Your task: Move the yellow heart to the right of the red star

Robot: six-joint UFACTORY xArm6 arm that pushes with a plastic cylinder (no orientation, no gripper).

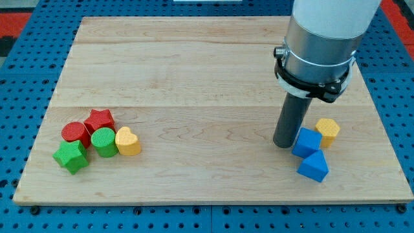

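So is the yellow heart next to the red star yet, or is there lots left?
Nothing looks done yet. The yellow heart sits low beside the green cylinder, below-right of the red star, not level with it. My tip is far off at the view's right, beside a blue block. The whole push is left.

Pretty clearly a robotics lab bench, not anyone's home. The desk [194,65] is a pale wooden board sitting on a blue perforated base plate [26,97] with a regular grid of mounting holes, plus red panels [16,16] at the view's top corners. A chunky grey and white robot arm [320,39] hangs over it, and the only stuff around is small plastic test blocks, like the blue cube [306,142].
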